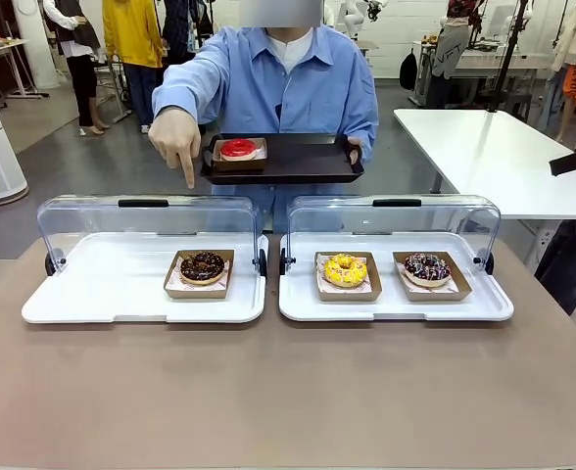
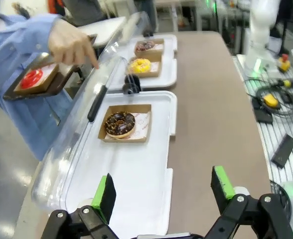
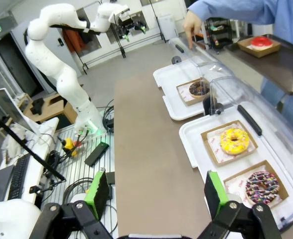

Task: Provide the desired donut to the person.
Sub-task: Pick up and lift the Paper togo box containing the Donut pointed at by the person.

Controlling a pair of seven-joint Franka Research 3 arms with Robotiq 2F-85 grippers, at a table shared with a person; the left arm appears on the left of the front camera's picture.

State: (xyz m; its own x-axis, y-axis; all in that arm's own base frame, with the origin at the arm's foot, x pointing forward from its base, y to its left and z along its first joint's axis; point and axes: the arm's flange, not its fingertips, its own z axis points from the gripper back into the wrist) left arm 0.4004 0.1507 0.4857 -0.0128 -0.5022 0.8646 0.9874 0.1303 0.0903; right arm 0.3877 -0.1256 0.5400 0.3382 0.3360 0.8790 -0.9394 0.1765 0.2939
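Note:
The person (image 1: pixel 288 88) stands at the far side and holds a black tray (image 1: pixel 308 162) with a red donut (image 1: pixel 237 148) in a box. Their other hand (image 1: pixel 175 137) points a finger down at the chocolate donut (image 1: pixel 202 265) (image 2: pixel 119 123) in the left white tray (image 1: pixel 92 294). The right white tray (image 1: pixel 484 304) carries a yellow donut (image 1: pixel 345 269) (image 3: pixel 234 140) and a dark sprinkled donut (image 1: pixel 426 265) (image 3: pixel 262 185). My left gripper (image 2: pixel 164 191) is open off to the left of the left tray, well short of the chocolate donut. My right gripper (image 3: pixel 156 194) is open above the table's edge, beside the right tray.
Both trays have clear lids (image 1: pixel 146 220) swung up at the far side. The brown table (image 1: pixel 288 392) is bare in front of the trays. A white table (image 1: pixel 494 147) stands at the back right. Cables and small devices (image 2: pixel 271 99) lie on the rack beside the table.

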